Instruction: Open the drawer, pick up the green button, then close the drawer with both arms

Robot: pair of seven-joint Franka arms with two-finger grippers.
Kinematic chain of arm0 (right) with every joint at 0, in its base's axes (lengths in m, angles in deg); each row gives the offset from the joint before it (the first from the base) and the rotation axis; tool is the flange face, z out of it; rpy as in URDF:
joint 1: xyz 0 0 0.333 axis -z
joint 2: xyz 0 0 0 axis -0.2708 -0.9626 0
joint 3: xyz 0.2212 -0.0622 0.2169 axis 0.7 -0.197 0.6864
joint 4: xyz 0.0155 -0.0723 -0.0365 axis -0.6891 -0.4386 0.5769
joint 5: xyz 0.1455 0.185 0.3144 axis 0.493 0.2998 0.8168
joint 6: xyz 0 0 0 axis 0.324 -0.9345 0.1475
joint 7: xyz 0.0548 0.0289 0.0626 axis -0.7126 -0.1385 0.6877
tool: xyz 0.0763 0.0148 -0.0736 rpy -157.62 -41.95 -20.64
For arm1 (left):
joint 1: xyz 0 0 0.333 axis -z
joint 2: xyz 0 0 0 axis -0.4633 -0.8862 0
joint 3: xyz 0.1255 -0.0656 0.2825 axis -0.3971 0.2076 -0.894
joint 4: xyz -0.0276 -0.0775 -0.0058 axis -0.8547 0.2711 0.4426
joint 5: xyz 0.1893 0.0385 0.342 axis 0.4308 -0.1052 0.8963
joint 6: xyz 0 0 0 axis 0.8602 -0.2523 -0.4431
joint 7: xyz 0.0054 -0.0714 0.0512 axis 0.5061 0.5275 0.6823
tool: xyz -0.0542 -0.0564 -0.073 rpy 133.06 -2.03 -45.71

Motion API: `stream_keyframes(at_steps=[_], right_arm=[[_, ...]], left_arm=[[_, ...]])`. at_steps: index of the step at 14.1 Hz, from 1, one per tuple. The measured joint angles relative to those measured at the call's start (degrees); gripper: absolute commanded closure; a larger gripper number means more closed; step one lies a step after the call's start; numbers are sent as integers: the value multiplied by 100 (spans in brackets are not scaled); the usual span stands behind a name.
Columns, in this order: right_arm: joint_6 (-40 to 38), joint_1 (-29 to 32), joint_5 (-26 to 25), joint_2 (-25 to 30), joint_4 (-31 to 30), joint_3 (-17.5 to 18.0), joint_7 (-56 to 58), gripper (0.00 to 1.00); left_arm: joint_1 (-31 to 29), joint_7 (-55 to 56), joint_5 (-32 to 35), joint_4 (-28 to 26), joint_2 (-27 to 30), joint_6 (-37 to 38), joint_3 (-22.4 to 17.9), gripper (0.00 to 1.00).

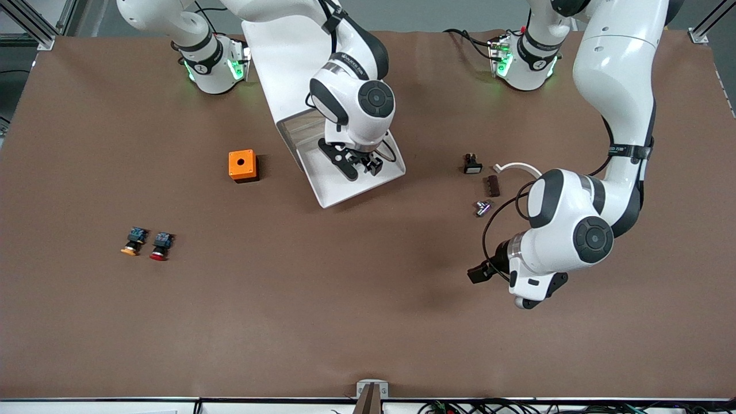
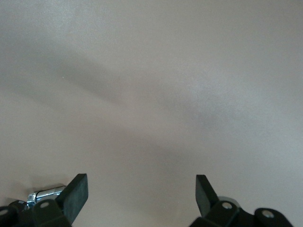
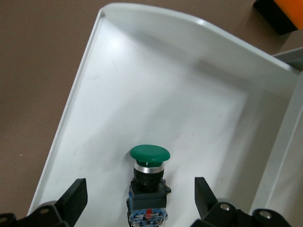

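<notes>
Right wrist view: the button (image 3: 148,182), green domed cap on a chrome collar, black-and-blue body below, lies in the open drawer (image 3: 118,94) on its white floor, between the spread fingers of the right gripper (image 3: 140,198) and touching neither. Handling, by judgement: a small, light, rigid plastic part; the glossy cap looks slippery and rounded, so it is a poor place to pinch. The squarer black-and-blue body offers flatter faces and seems the better hold, one finger on each side. The drawer floor is smooth, so the button may slide or roll if nudged from one side only. Position relative to the tool: centred in the gap, cap pointing away from the wrist, body nearest the palm; whether the fingertips are already down level with the body cannot be told. In the front view the right gripper (image 1: 359,164) sits over the drawer (image 1: 339,190), which stands pulled out from the cabinet (image 1: 282,57). The left gripper (image 1: 489,270) waits over bare table near that arm's end, well apart from the drawer, fingers wide apart and holding nothing. Drawer closing is not yet done.
</notes>
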Motion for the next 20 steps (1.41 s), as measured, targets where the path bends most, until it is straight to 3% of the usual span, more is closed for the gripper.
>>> stream_keyframes(at_steps=[15,18,20], right_arm=[[221,-176,0,-219,-23,-1,-249,0],[220,-179,0,-235,-23,-1,-249,18],[220,-183,0,-240,-23,-1,-249,46]], left_arm=[[-24,0,0,1,138,-38,-4,0],[-25,0,0,0,174,-38,-4,0],[-25,1,0,0,202,-38,-4,0]])
